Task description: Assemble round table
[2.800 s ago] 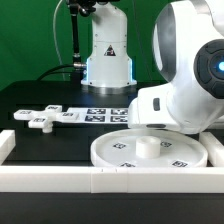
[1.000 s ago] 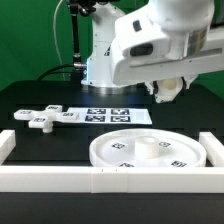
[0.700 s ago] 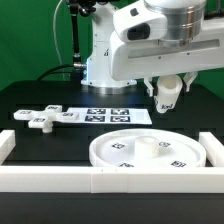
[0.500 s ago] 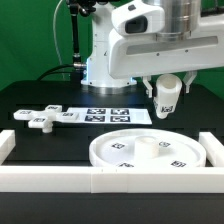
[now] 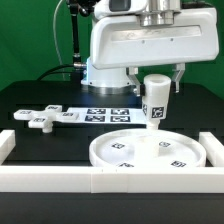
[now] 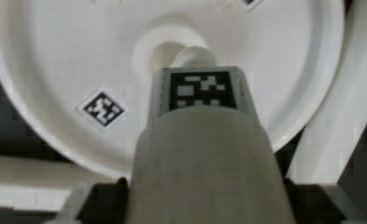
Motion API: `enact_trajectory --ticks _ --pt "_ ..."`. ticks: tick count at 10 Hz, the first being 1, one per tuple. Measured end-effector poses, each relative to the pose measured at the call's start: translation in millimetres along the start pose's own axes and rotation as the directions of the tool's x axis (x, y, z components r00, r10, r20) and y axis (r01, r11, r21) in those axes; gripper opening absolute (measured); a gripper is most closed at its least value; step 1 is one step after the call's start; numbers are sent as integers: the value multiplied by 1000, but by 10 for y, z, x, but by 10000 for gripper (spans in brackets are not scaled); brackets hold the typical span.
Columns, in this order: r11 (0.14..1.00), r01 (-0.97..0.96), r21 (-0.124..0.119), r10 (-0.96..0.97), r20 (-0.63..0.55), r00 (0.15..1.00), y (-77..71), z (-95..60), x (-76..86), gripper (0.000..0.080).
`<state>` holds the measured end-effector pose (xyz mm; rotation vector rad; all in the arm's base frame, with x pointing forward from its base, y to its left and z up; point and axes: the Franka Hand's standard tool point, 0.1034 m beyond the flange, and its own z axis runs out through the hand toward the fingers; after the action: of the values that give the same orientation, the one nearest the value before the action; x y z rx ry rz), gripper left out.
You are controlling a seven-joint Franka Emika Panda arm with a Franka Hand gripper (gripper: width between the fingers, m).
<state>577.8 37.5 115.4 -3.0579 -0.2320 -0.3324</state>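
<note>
The large rimmed round disc [image 5: 150, 152] lies flat on the black table near the front, with tags on its face and a raised hub at its middle. My gripper [image 5: 155, 80] is shut on the short cylindrical leg [image 5: 155, 104] and holds it upright just above the disc's hub. In the wrist view the leg [image 6: 203, 140] fills the middle with a tag on its end, pointing at the hub of the disc [image 6: 91, 60]. Dark fingers [image 6: 105, 200] press on both sides of it. The cross-shaped foot [image 5: 40, 117] lies at the exterior view's left.
The marker board [image 5: 105, 114] lies flat behind the disc. A long white border rail [image 5: 100, 180] runs along the table's front, with upturned ends at both sides. The arm's base [image 5: 105, 60] stands at the back.
The gripper has swung the leg from tilted at the exterior view's right to upright, and moved it left and up over the disc's hub.
</note>
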Motion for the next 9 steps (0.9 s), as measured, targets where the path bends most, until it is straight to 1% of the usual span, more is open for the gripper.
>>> enact_trajectory --ticks 1,2,4,6,7,9 --pt "1000 8 -23 -9 -69 998 36 15 -16 409" --pt "1000 8 -20 -9 -53 999 29 43 -71 409" --pt "1000 18 -23 -19 -58 998 46 74 -66 409" --pt "999 25 -37 -29 -93 995 60 127 -79 409" --pt "998 29 -47 -35 -123 992 55 155 -96 409" --pt "998 30 -54 -38 -149 988 48 162 -76 409"
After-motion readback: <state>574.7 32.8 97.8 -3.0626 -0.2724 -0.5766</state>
